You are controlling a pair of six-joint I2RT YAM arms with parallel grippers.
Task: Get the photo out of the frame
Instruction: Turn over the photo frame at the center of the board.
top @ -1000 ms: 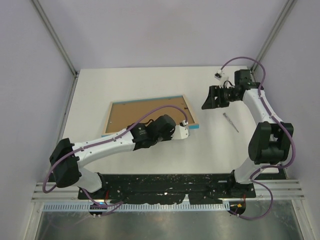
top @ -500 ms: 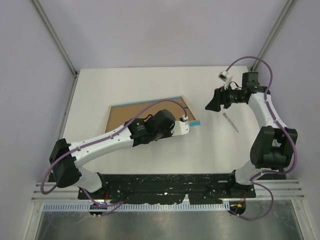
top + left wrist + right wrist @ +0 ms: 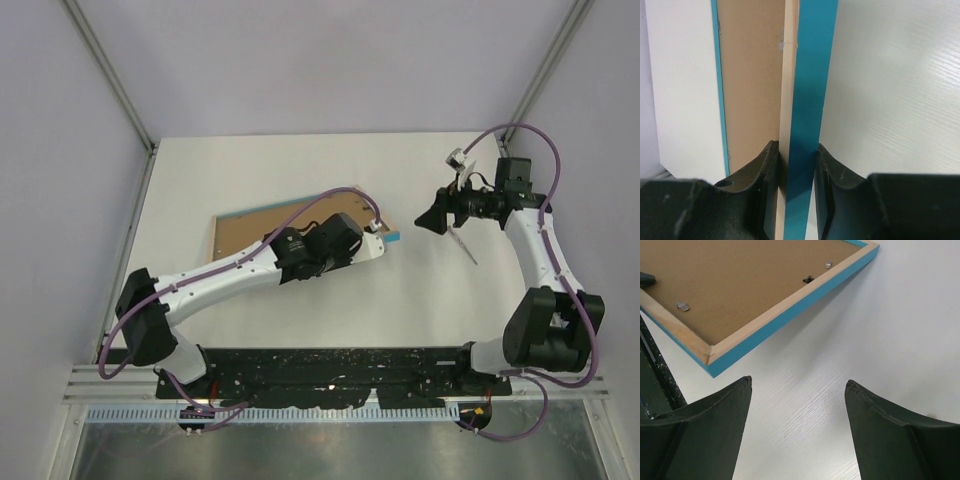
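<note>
The light-blue frame (image 3: pixel 392 238) lies back up, its brown backing board (image 3: pixel 250 228) showing. Its right end is raised off the table. My left gripper (image 3: pixel 380 238) is shut on the frame's front long rail, one jaw on the wood back, one on the blue face. My right gripper (image 3: pixel 428 219) is open and empty, hovering to the right of the frame. In the right wrist view the frame's corner (image 3: pixel 715 362) and metal clips (image 3: pixel 681 305) on the backing show. The photo is hidden.
A thin grey tool (image 3: pixel 462 244) lies on the white table (image 3: pixel 300 165) under the right arm. The black base rail (image 3: pixel 330 365) runs along the near edge. Walls close in the left and right sides.
My left gripper has lifted and tilted the frame's right end, pulling it slightly right. My right arm has risen a little and turned, over the grey tool.
</note>
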